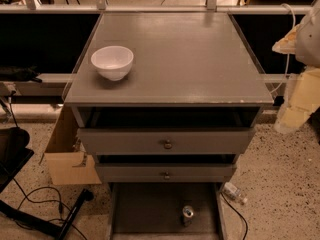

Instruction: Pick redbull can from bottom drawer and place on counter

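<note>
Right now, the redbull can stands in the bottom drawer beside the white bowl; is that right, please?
No: the camera view shows the white bowl on the counter; the redbull can stands in the bottom drawer. The gripper is beside the counter's right edge.

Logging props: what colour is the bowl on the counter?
White bowl, clear in the camera view. The gripper hangs right of the counter.

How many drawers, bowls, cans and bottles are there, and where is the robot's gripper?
Drawers: 3, the upper drawer, middle drawer and bottom drawer
Bowl: 1, on the counter
Can: 1, in the bottom drawer
Bottle: 1, on the floor
Total: 6
Gripper: at the right edge, beside the counter
</note>
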Controlling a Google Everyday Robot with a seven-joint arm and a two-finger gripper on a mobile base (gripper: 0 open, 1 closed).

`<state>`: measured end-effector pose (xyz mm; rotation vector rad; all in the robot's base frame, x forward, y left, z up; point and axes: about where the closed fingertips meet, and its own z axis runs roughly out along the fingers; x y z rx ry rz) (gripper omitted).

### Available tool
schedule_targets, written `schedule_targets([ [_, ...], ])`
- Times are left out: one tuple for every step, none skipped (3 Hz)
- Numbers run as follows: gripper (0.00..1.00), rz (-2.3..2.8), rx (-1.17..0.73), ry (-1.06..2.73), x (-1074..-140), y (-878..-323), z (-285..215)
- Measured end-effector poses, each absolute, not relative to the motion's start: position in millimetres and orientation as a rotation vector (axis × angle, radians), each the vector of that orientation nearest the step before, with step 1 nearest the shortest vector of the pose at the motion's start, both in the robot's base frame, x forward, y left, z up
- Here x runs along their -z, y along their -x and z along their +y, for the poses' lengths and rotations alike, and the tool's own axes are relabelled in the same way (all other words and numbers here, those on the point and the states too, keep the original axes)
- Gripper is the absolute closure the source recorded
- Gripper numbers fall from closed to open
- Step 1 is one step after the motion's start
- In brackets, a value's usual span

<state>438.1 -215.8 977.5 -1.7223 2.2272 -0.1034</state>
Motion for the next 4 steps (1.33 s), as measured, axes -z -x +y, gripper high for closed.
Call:
schedule_targets([
  [0.00, 2.227, 0.103, 1.722, -977.4, -438.1, -215.8],
  [0.00, 2.238, 0.020, 1.674, -943.0, -432.0, -212.4],
  [0.00, 2.222, -0.183, 1.555, -877.6, -407.5, -202.9],
  [0.00, 2.168, -0.466, 1.383, -755.5, -373.1, -200.4],
])
